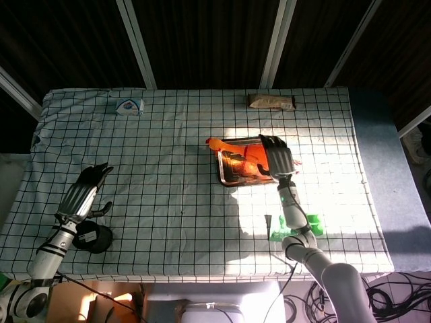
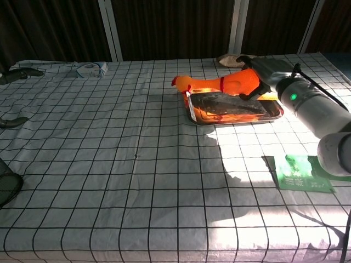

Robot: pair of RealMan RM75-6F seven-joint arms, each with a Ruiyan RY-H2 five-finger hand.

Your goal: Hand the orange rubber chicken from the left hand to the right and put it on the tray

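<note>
right hand (image 2: pixel 262 76) holds orange rubber chicken (image 2: pixel 219 85) over tray (image 2: pixel 236 118)

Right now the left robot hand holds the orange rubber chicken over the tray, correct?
Not quite: the right robot hand holds the orange rubber chicken over the tray, as the chest view shows. The left robot hand is empty, off to the side.

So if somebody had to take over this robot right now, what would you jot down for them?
Left robot hand: empty, fingers apart, over the table's left side.
Right robot hand: holding the orange rubber chicken above the tray.
Done: the handover from left to right.
Left: lower the chicken onto the tray and let go. Its head sticks out past the tray's left edge, so it may need shifting right first.
</note>
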